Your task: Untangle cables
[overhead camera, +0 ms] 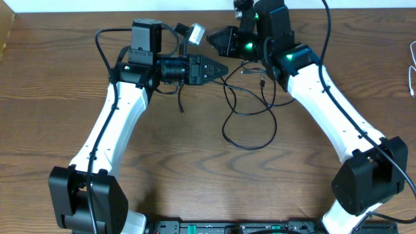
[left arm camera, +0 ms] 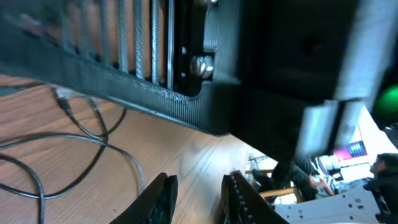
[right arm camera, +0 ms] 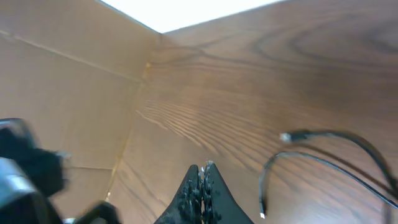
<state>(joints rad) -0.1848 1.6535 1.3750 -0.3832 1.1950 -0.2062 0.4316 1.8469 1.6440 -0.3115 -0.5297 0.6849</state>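
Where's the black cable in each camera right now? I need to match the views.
Overhead: the black cable lies in loose loops near the picture's centre.
Left wrist: its strands cross the left side, one plug end at upper left.
Right wrist: it curves along the right side, a plug end pointing left.
Shared landmark: the wood-grain table, under the cable in all three views.

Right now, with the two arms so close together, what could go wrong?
The arms could bump: the left arm, jaws open, and the right arm, jaws shut, nearly meet near the black cable. Neither holds it, so a grab where its loops cross might catch two strands and pull the tangle tighter.
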